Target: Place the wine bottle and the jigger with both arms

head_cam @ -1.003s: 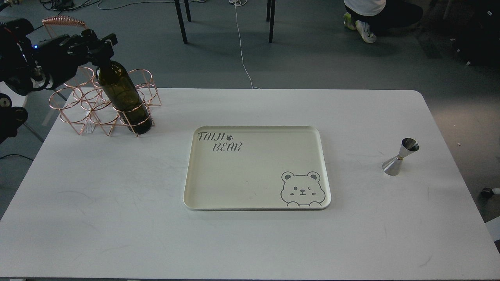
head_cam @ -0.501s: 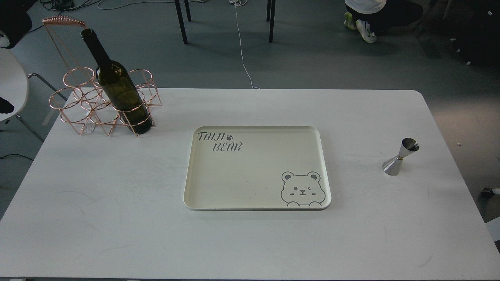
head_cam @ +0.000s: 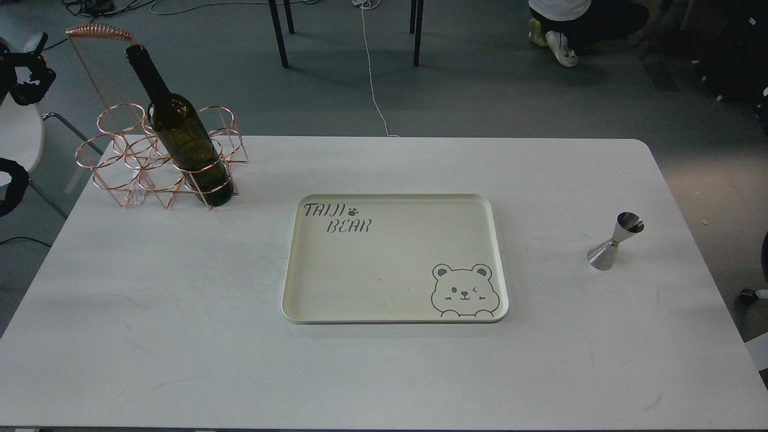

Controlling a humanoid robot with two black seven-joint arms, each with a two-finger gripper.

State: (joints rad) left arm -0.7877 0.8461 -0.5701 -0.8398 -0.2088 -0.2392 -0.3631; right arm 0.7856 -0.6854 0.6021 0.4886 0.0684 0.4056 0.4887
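The wine bottle (head_cam: 180, 129) is dark olive green and stands tilted in the front right ring of a copper wire rack (head_cam: 129, 159) at the table's back left. The silver jigger (head_cam: 615, 241) stands alone on the table at the right. My left gripper (head_cam: 37, 60) is at the far left edge, well left of the bottle's neck and apart from it. Two dark prongs show with a gap between them and nothing in it. My right gripper is out of view.
A cream tray (head_cam: 300, 264) with a bear drawing and "TAIJI BEAR" lettering lies at the centre of the white table (head_cam: 180, 336). A white chair (head_cam: 18, 135) stands left of the table. Chair legs, a cable and a crouching person are on the floor beyond.
One second ago my left gripper was open at the bottle's neck. It drew away to the left edge. The bottle, rack, tray and jigger have not moved.
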